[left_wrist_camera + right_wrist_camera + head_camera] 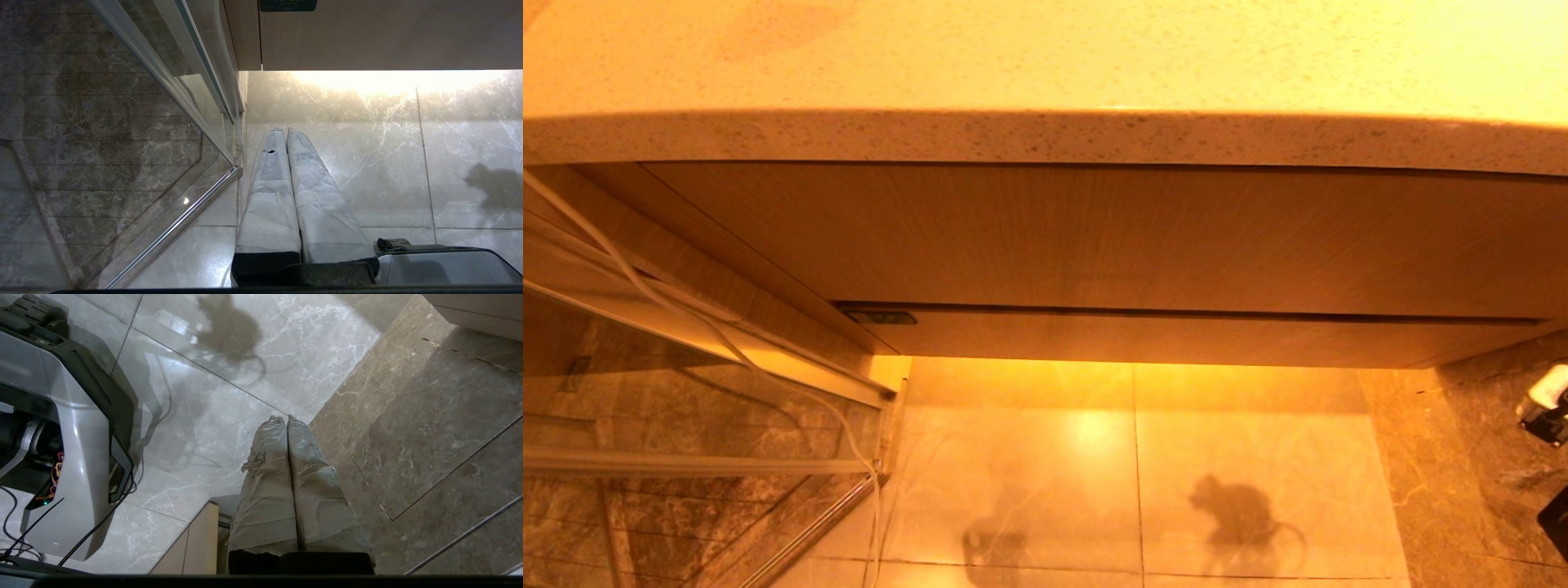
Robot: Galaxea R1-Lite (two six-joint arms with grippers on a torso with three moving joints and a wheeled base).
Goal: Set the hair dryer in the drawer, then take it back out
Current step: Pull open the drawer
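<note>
The drawer [1176,339] is the low, wide wood-grain front under the taller panel, pushed fully in, with a small dark label [880,317] at its left corner. Its front [388,36] and label [288,5] also show in the left wrist view. The hair dryer is out of view. My left gripper [284,130] hangs shut and empty over the pale floor tiles in front of the drawer's left end. My right gripper [286,417] is shut and empty too, above the seam between pale and brown floor tiles. Only part of my right gripper shows in the head view.
A speckled stone countertop [1045,135] overhangs the cabinet. A glass shower door [686,392] with a metal rail and a white cable [727,343] stands at the left. My grey base [73,437] is beside the right gripper. The white and black of my right gripper shows at the right edge.
</note>
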